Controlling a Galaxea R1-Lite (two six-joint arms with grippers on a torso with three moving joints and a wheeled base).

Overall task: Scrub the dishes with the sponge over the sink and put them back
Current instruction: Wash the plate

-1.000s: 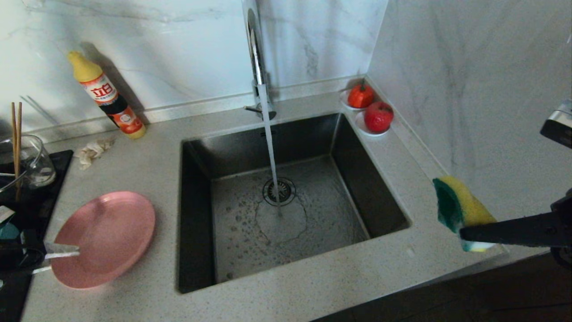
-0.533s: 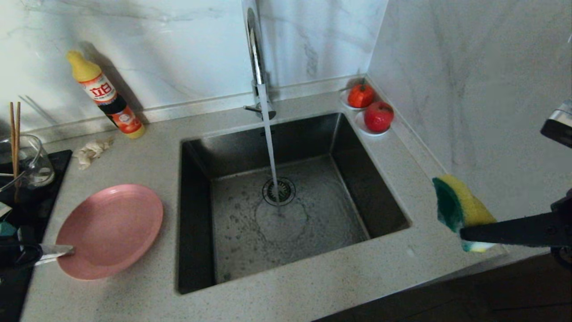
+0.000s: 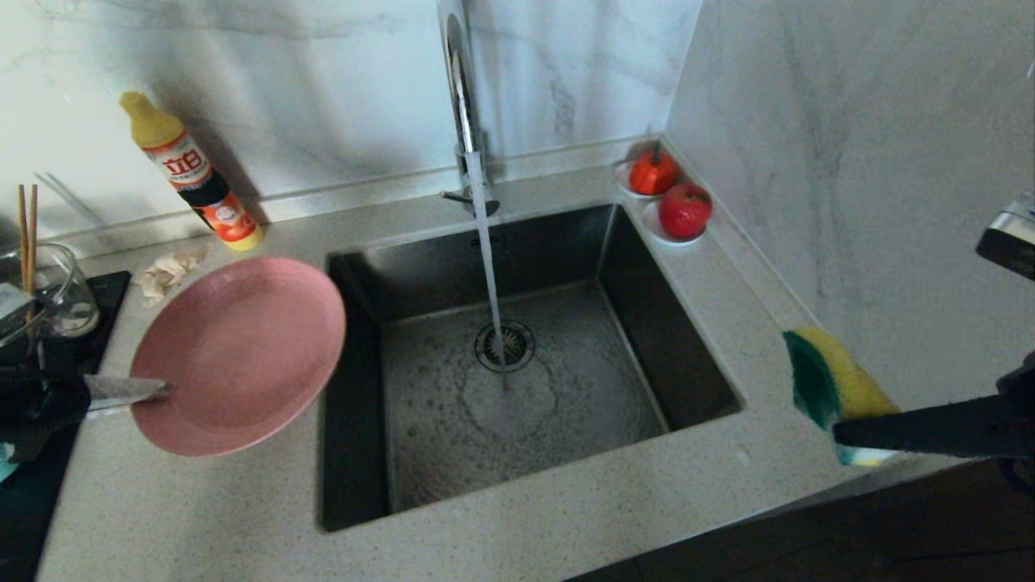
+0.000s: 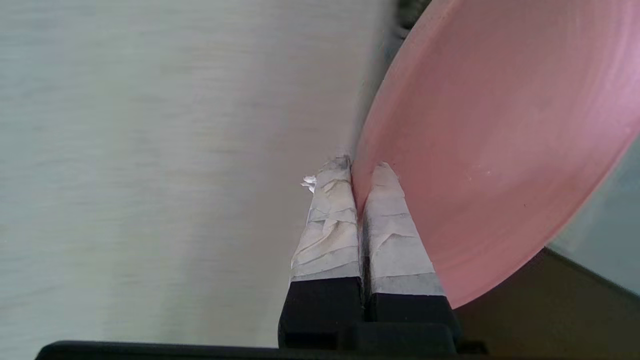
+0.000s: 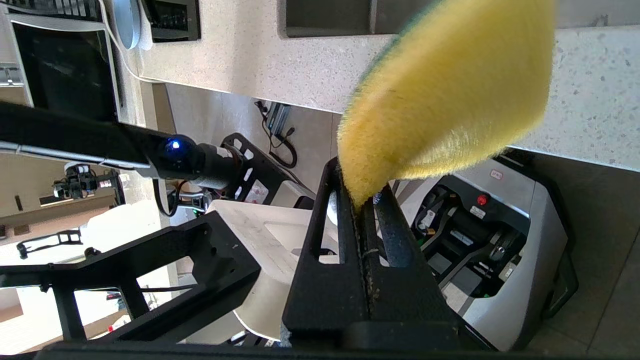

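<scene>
Pinching pink plate [image 3: 238, 356] rim, left tool [image 3: 158, 391], plate seemingly lifted beside sink [image 3: 517, 364], right tool [image 3: 841, 430] clamping sponge [image 3: 833, 380]

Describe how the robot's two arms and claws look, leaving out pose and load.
Left claw: two slim black fingers wrapped toward the tips in creased off-white tape. Right claw: bare matte-black fingers with slotted cut-outs, on a black arm. No markings visible on either.

The pink plate [image 3: 238, 356] hangs tilted above the bench, its far rim reaching over the left edge of the steel sink [image 3: 534, 453], where water runs onto the round drain. The yellow sponge [image 3: 837, 384], green face toward the sink, sits raised at the right. Two brown chopsticks [image 3: 27, 234] stand upright far left.
</scene>
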